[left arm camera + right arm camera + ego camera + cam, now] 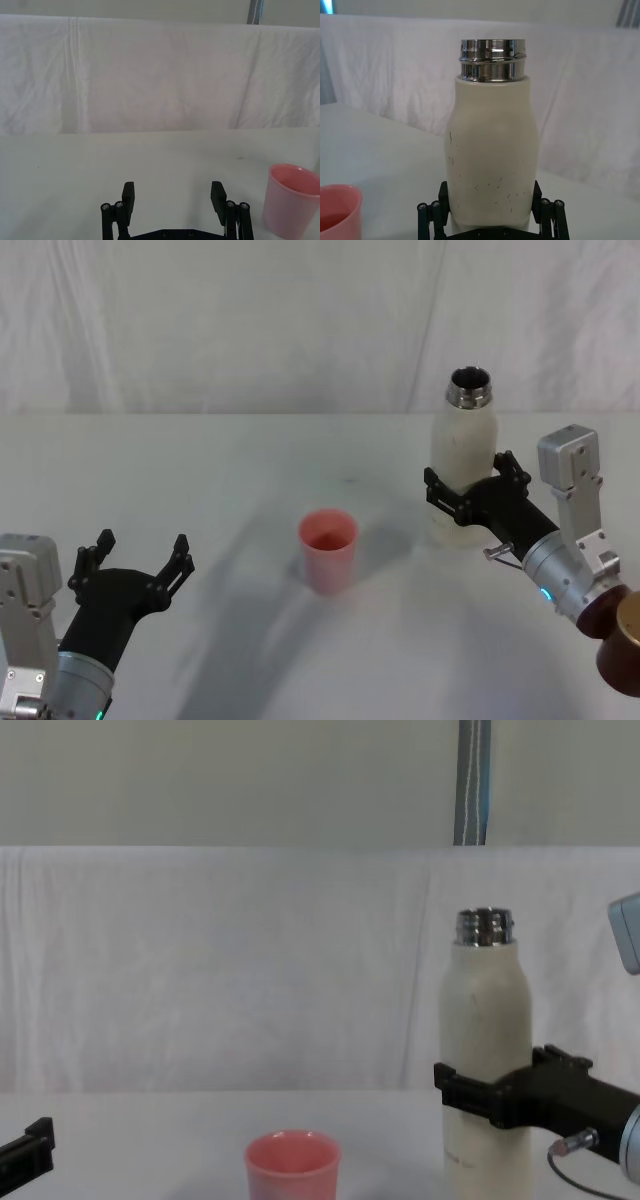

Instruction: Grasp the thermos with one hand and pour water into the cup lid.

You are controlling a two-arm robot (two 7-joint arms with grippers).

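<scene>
The cream-white thermos (463,465) stands upright on the table at the right, its steel neck uncapped. My right gripper (470,490) reaches around its lower body with a finger on each side, close against the wall (492,165); the jaws stand as wide apart as the left gripper's, so it is open. From the side, the thermos (487,1050) shows the gripper (490,1095) at about a third of its height. The pink cup lid (328,548) stands left of the thermos, mid-table. My left gripper (135,562) rests open and empty at the near left, the cup lid (292,205) off to its side.
A white cloth covers the table (200,470) and hangs as a backdrop. A brown cylindrical part (622,640) of the right arm sits at the near right edge. Bare cloth lies between the cup lid and the left gripper.
</scene>
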